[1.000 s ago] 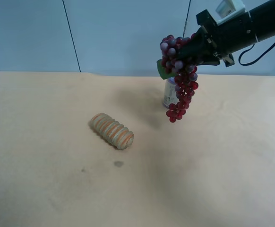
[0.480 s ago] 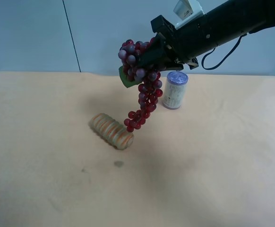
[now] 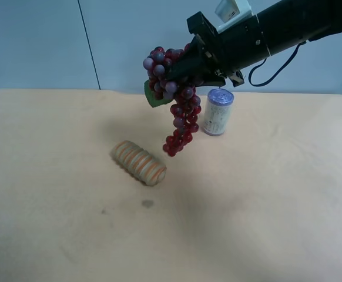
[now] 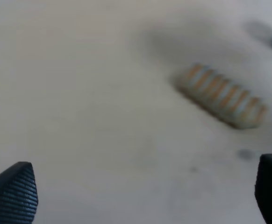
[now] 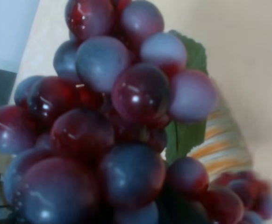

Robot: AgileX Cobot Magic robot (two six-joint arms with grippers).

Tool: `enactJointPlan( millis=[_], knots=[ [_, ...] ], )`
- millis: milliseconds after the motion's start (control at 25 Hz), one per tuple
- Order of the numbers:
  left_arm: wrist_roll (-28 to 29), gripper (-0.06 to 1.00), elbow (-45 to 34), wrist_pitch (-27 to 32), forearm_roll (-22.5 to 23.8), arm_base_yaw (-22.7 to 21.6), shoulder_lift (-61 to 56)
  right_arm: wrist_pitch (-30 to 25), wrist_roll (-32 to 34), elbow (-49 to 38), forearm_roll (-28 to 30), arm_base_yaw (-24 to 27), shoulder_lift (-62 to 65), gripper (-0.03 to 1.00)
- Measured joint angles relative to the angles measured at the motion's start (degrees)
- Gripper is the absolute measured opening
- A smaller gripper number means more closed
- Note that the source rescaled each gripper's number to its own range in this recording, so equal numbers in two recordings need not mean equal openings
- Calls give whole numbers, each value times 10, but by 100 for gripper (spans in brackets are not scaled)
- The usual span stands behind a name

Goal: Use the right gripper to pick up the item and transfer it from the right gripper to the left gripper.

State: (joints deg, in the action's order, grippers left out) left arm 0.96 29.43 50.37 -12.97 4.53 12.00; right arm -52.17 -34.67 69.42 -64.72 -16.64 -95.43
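The black right gripper clamps the long bunch of dark red toy grapes (green leaf at the side), while the left gripper holds its fingers wide apart.

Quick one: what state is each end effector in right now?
The left end effector: open, holding nothing.
The right end effector: shut on the long bunch of dark red and purple toy grapes, which hangs in the air.
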Motion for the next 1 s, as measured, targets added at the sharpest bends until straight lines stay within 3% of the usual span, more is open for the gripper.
enactJointPlan(
  millis=[320, 440, 520, 680, 800, 880, 1000],
  knots=[
    [-232, 100, 4, -148, -213, 0, 227, -15, -1, 0, -27, 0, 0, 0],
    [-355, 100, 4, -170, -324, 0, 311, -22, -9, 0, -44, 0, 0, 0],
    [-457, 100, 4, -172, -421, 0, 369, -30, -18, 0, -55, 0, 0, 0],
    [-684, 100, 4, -147, -642, 0, 464, -32, -21, 0, -66, 0, 0, 0],
    [-855, 100, 4, -84, -793, 0, 539, -32, -21, 0, -66, 0, 0, 0],
    [-931, 100, 6, -27, -838, 0, 585, -32, -22, 0, -69, 0, 0, 0],
    [-980, 100, 17, 24, -856, 0, 654, -38, -22, 0, -82, 0, 0, 0]
  ],
)
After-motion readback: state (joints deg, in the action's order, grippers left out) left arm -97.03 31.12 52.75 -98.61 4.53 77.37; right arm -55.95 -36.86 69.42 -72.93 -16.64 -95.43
